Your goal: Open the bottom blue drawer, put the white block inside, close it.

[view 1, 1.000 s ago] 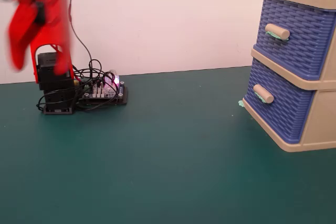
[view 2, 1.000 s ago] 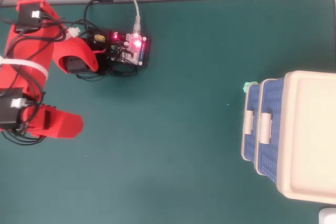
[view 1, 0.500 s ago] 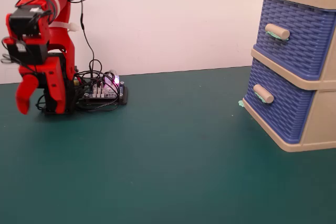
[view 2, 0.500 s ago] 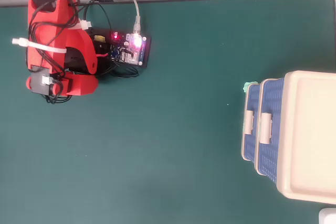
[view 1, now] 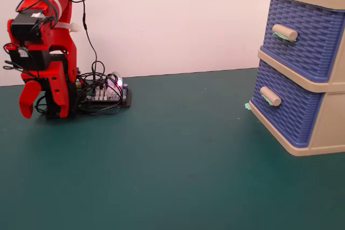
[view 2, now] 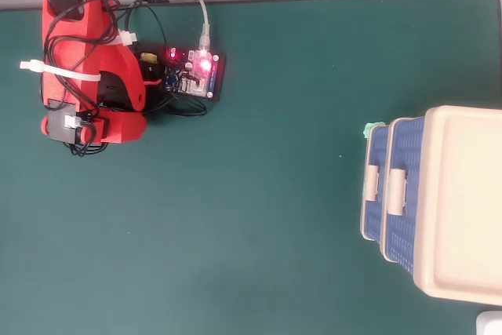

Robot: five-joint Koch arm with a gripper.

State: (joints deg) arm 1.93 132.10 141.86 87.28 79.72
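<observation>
Dark green mat (view 1: 178, 176) on the table, plain white wall behind. Red Koch arm (view 1: 46, 52) sits folded at the left of the fixed view, beside its controller board (view 2: 196, 72) with LEDs lit. Gripper (view 1: 29, 98) hangs pointing down close to the base, holding nothing; both red jaws show in the fixed view with a gap between them, so it is part open.

Drawer unit (view 2: 463, 202) stands well apart, at the right edge in both views. Bottom blue drawer (view 1: 288, 114) looks fully shut, as does the upper drawer (view 1: 310, 36). What looks like the white block shows, cut off, at the bottom right corner of the overhead view. A small mint-green bit (view 2: 374, 129) lies on the mat touching the unit's corner; cannot tell what it is.

Handling judgement: drawer is thin basket-weave plastic, likely light and slightly flexy, so the whole unit may slide on the mat when pulled. Best hold is the beige cylindrical handle (view 1: 270, 96), jaws closing across the bar between its mint mounts, then a straight pull. Smooth bar could slip.

No brand, label or readable writing in either view.
</observation>
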